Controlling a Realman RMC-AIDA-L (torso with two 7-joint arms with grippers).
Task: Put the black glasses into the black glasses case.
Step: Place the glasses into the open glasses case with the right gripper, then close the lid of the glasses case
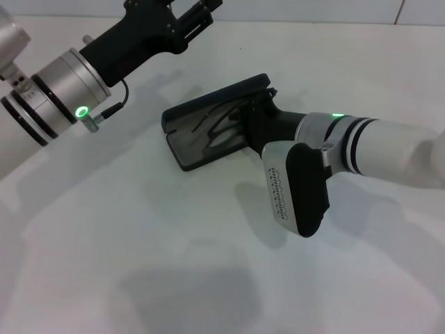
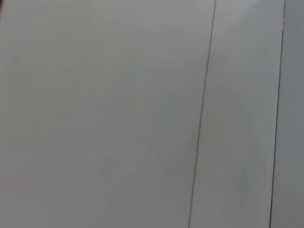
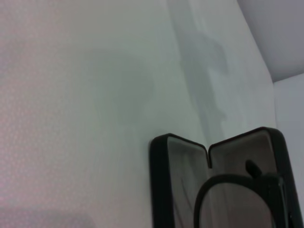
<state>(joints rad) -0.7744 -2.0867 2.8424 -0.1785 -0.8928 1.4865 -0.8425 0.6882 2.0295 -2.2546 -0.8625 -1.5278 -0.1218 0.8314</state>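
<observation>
The black glasses case [image 1: 182,132] lies open at the middle of the table, grey lining up, lid tilted toward the back. My right gripper [image 1: 240,125] reaches into it from the right and is shut on the black glasses [image 1: 221,131], held low inside the case near its hinge. In the right wrist view the open case [image 3: 160,190] fills the lower part, with a round black rim of the glasses [image 3: 223,179] across both halves. My left gripper [image 1: 198,19] is raised at the back left, far from the case, its tips cut off by the picture's edge.
The white table [image 1: 139,250] surrounds the case. My right arm's grey and black wrist housing [image 1: 299,188] hangs just right of the case. The left wrist view shows only white panels with thin seams [image 2: 202,114].
</observation>
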